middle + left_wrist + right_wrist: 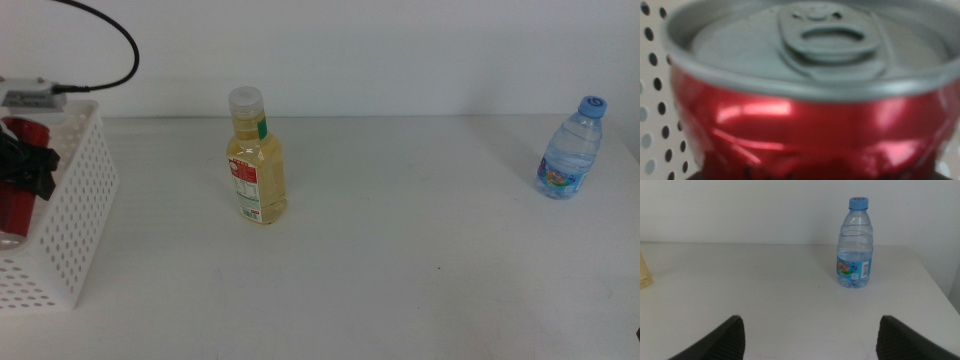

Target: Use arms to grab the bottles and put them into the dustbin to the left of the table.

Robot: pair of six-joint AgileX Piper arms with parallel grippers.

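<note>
Red can (805,125) fills my left claw's (30,170) view, held tight, inside the bin (70,215). I should let go low so it won't bounce. My right claw (810,335) waits wide, facing the water bottle (855,245) on the table (420,260).

Place: a bare test bench, lab-like, no homely touches.
Surface: a big plain white table (400,250), nothing decorative.
Backdrop: blank white wall (400,50) right behind it.
Gear: a thick black cable (110,40) loops in above a perforated white basket (70,220) at the left edge.
</note>
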